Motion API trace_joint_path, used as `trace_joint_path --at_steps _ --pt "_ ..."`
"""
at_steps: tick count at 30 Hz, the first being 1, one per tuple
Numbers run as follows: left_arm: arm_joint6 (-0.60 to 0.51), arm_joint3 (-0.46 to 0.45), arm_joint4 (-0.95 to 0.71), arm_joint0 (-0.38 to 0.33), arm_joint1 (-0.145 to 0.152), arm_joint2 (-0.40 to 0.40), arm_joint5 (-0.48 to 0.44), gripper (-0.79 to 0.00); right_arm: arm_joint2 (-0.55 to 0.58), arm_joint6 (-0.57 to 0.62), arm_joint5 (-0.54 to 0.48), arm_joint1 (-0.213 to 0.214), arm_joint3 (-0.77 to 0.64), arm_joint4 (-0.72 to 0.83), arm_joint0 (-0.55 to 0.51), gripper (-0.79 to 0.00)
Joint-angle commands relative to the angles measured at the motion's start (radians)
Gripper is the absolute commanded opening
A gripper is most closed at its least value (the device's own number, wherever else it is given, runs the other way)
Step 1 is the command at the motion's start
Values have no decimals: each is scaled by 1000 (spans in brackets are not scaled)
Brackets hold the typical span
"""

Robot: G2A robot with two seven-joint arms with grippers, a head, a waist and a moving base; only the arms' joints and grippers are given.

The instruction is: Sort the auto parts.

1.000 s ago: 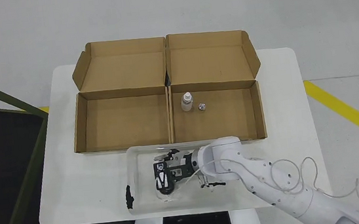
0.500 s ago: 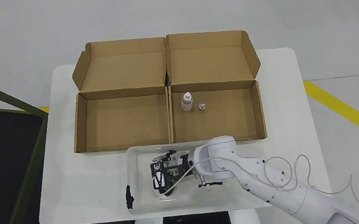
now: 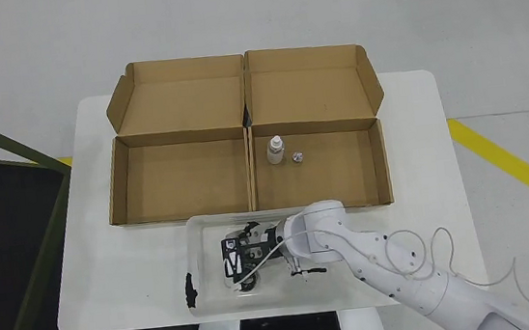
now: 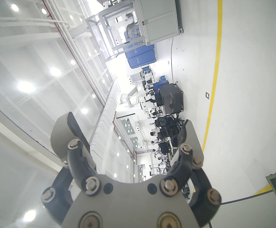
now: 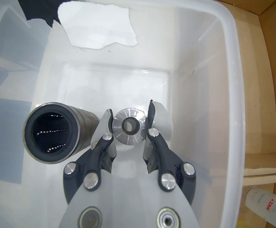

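Right tool (image 5: 130, 116) farther left in clear bin (image 5: 228, 86), snug around silver hub (image 5: 120, 133).

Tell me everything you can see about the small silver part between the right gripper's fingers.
The small silver part is a short round piece of bright machined metal, seen end-on: a flat face with fine radial lines and a dark central hole. It sits inside the clear plastic bin, pinched on both sides by the right gripper. The dark cylinder lies beside it, apart, with one finger between them. Whether it rests on the bin floor cannot be told.
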Motion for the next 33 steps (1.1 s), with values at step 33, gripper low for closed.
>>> trace_joint_path --at_steps 33 --pt "0 0 0 0 0 0 0 0 250 -152 -26 54 -229 141 -121 -785"
